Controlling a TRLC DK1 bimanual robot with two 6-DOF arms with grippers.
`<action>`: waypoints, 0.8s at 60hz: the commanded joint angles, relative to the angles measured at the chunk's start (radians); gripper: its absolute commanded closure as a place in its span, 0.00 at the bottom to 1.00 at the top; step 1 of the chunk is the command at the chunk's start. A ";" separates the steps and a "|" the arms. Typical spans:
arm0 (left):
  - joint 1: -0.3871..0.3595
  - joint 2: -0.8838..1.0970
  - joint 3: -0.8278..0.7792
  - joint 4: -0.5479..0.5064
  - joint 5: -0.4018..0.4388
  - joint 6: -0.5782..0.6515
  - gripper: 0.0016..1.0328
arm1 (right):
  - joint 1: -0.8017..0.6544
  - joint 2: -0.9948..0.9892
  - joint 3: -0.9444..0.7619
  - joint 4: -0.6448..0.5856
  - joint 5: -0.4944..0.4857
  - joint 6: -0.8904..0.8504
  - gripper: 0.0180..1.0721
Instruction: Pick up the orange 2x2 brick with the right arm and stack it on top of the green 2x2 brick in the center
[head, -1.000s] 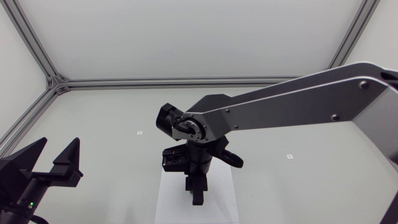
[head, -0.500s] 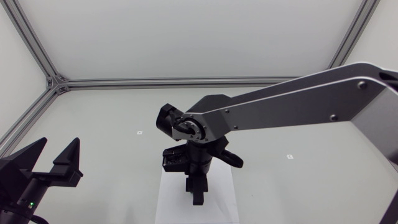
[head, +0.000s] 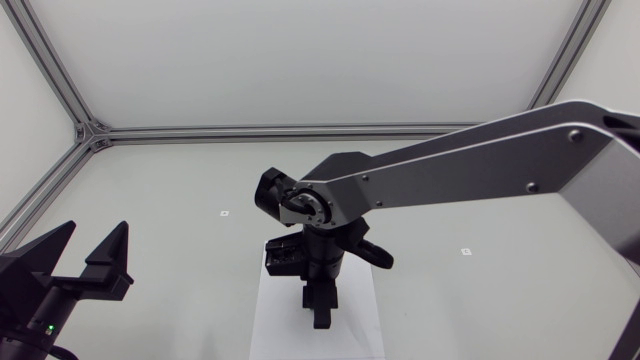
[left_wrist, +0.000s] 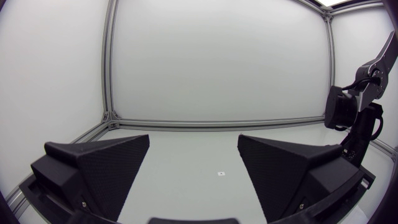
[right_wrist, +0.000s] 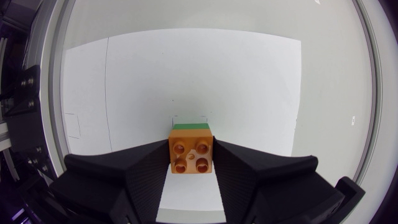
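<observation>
We note the right gripper (right_wrist: 191, 144) pinching the orange brick (right_wrist: 191, 155) by two opposite side faces, studs up. We judge this grip leaves the underside free to mate with the studs below. The brick sits right between the fingertips. Only a thin green brick (right_wrist: 190, 126) edge shows past it, at 12 o'clock from the fingers, so the orange one looks almost squarely over its target. We cannot tell whether it is pressed home or hovers just above. Both bricks lie over the white sheet (right_wrist: 186, 74). From overhead the right arm hangs wrist-down over that sheet, at 6 o'clock from the middle of the table (head: 180, 250), hiding the bricks. The left gripper (head: 90, 238) sits at 8 o'clock, fingers spread, holding nothing, well apart from the stack, probably parked out of the way.
</observation>
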 joint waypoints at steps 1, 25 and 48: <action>0.002 -0.008 -0.041 -0.015 0.004 0.013 0.04 | -0.005 0.026 -0.012 -0.005 0.003 -0.006 0.54; 0.002 -0.008 -0.041 -0.013 0.004 0.013 0.04 | 0.004 0.015 0.007 0.003 -0.009 0.034 0.58; 0.002 -0.008 -0.041 -0.013 0.004 0.013 0.04 | 0.009 0.020 0.021 0.015 -0.020 0.052 0.58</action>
